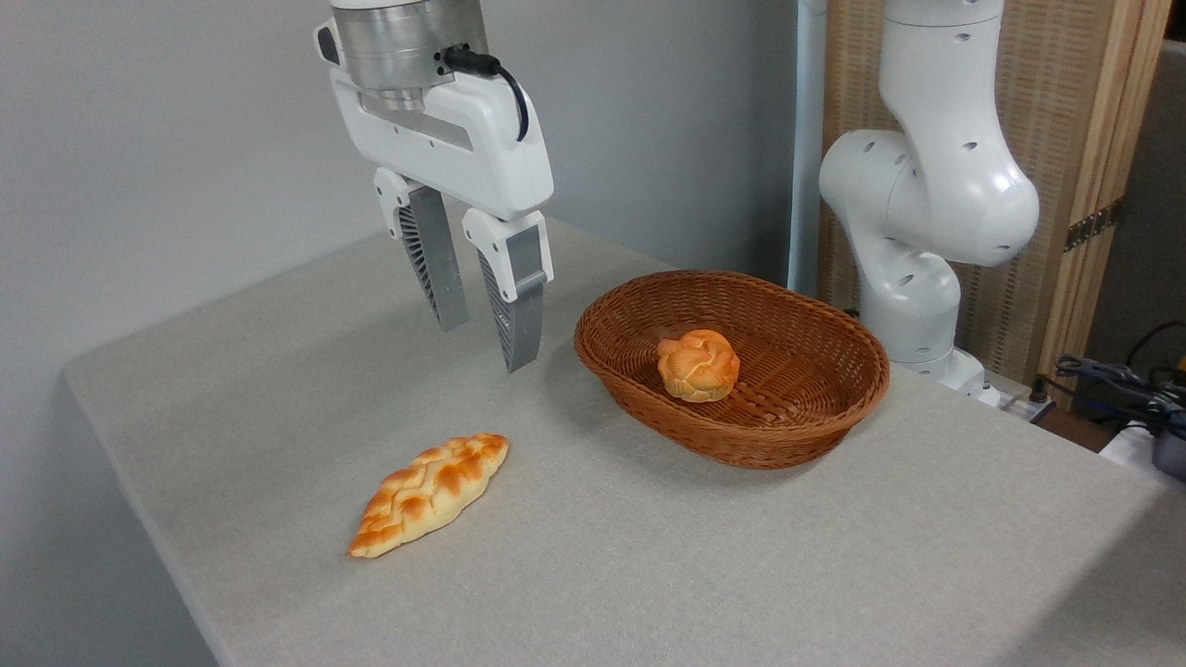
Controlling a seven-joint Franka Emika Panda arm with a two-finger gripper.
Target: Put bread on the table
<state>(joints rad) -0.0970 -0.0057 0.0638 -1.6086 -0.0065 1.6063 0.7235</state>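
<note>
Jaws [488, 345] are hanging released w/ a clear gap btwn the two fingers, nothing in them, hovering above the tabletop [741, 556] just left of the basket [639, 389] and not over it. No contact w/ anything.

Progress, judging from how things are lying: basically at the start. The bread [699, 365] is sitting inside the basket, near its middle, resting on the woven floor, apart from the jaws. So the pick isn't done yet, nor the lift-out, nor the set-down on the cloth top. All of that is remaining.

Containers: one brown wicker basket, oval, standing upright on the tabletop; it's holding only the round bun, nothing else visible in it.

Further out, a long braided loaf [430, 494] is lying on the tabletop, front-left of the basket, well apart from it. Arm base [927, 213] is standing behind the basket.
</note>
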